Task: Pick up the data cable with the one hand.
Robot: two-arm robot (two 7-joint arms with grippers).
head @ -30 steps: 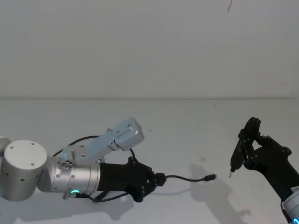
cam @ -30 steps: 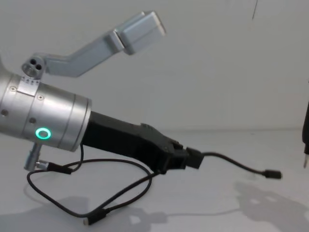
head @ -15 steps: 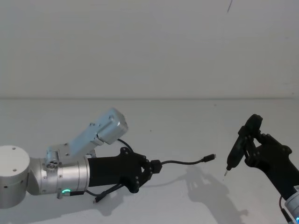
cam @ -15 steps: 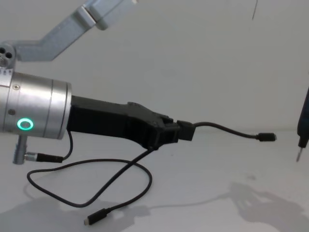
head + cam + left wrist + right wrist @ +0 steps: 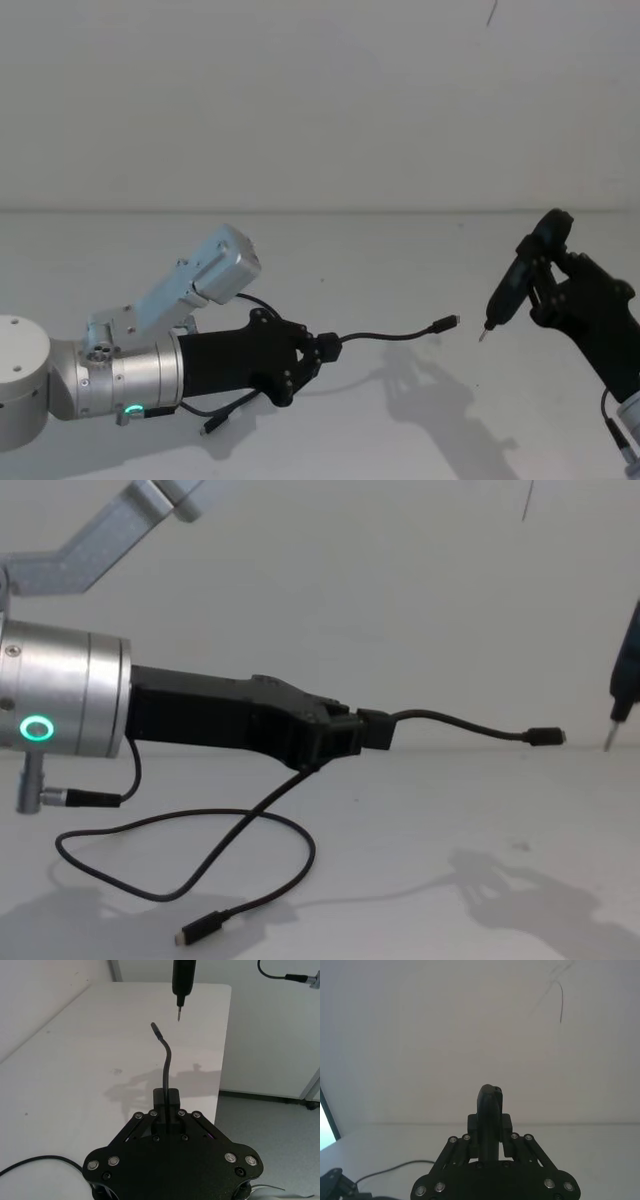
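Note:
My left gripper (image 5: 312, 353) is shut on the data cable (image 5: 385, 338), holding it above the white table. One short end reaches right to a small black plug (image 5: 450, 322) in the air. In the chest view the gripper (image 5: 352, 738) holds the cable (image 5: 460, 723), while the long remainder loops down onto the table and ends in the other plug (image 5: 190, 936). The left wrist view shows the cable (image 5: 165, 1062) rising from between the shut jaws. My right gripper (image 5: 547, 287) is shut on a slim black pointed tool (image 5: 503, 296), its metal tip close to the raised plug.
The white table (image 5: 400, 260) runs back to a plain wall. Its edge (image 5: 220, 1060) shows in the left wrist view, with floor beyond. A short wire with a silver plug (image 5: 70, 798) hangs under my left wrist. The pointed tool (image 5: 624, 685) sits at the chest view's right edge.
My left gripper has lifted and drawn back to the left with the cable, raising the free plug. My right gripper has risen with the tool, its tip staying near the plug.

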